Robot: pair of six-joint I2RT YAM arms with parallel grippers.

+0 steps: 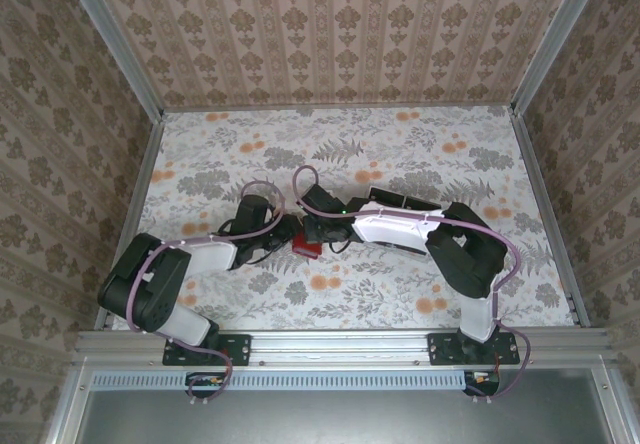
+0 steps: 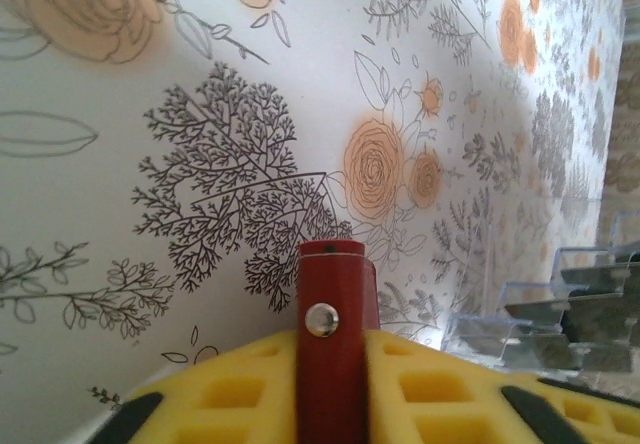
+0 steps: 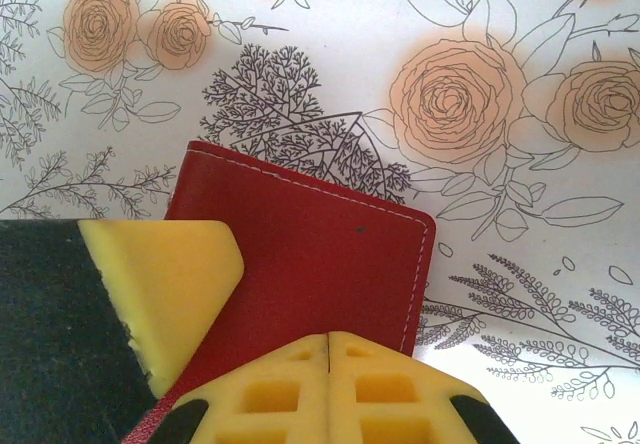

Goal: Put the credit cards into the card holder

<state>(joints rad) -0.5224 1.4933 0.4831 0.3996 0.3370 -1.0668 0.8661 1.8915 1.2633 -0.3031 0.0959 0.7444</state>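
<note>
Card holder of smooth red leather-like material, squarish, round-cornered, pale stitching along the edge, silver snap stud on its tab. Held at mid-table between both wrists. Tab pinched between waffle-cut yellow foam pads of left gripper, clenched on it. Right gripper pressed fully together at holder's near edge; cannot tell whether gripping it. Beneath, smooth white table printed with orange roses and grey ferns; clear plastic tray nearby. Around, beige damask-patterned walls, aluminium frame rails.
</note>
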